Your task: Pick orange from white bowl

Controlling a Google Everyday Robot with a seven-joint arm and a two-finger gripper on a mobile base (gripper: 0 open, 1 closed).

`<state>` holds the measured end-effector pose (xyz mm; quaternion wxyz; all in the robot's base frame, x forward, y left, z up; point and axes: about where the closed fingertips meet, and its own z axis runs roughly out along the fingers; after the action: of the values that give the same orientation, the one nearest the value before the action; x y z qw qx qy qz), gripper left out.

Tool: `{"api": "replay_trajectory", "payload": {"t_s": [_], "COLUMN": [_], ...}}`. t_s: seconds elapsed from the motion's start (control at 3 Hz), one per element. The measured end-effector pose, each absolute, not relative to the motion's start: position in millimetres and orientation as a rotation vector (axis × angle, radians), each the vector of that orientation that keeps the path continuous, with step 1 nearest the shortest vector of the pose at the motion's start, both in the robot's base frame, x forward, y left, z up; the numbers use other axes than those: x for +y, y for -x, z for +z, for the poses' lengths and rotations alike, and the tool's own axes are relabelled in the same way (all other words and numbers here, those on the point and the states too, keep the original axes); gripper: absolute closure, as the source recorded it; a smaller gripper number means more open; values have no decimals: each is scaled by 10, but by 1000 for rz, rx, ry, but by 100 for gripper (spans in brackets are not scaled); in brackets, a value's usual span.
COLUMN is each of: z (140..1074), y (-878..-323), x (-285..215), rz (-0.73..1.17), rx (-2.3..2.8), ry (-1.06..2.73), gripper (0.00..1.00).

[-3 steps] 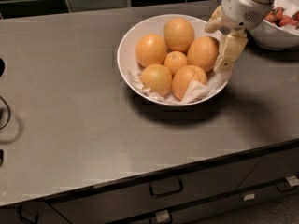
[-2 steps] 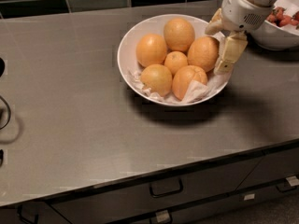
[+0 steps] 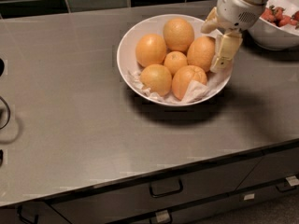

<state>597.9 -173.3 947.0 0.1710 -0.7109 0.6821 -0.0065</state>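
Observation:
The white bowl (image 3: 125, 55) stands at the back middle of the counter, lined with crumpled white paper and holding several oranges. The orange (image 3: 201, 53), large and round, lies at the bowl's right side. A smaller orange (image 3: 175, 61) sits in the middle, and one with a pale crease (image 3: 186, 80) lies at the front. My gripper (image 3: 217, 37) comes down from the top right over the bowl's right rim. It is open and empty. One beige finger (image 3: 225, 49) hangs just right of the orange, and the other finger (image 3: 210, 24) is behind it.
A second white bowl (image 3: 273, 37) with red strawberries stands at the far right, just behind my arm. Dark tiles run along the back wall. The counter's front edge has drawers with handles (image 3: 165, 189) below. Dark stove parts show at the left edge.
My gripper has edged slightly left toward the orange at the bowl's right side. The bowl and the oranges have not moved.

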Motion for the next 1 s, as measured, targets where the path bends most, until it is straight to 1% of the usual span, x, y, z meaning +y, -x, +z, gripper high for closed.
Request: {"api": "replay_trajectory", "payload": {"t_s": [0.67,1.0], "z": [9439,9436], "y": [-6099,-6100], "x": [-1708,-1710], "rz": [-12,-11], "rx": [1923,1923], "ry": [2030,2030], "gripper": [25,28]}}
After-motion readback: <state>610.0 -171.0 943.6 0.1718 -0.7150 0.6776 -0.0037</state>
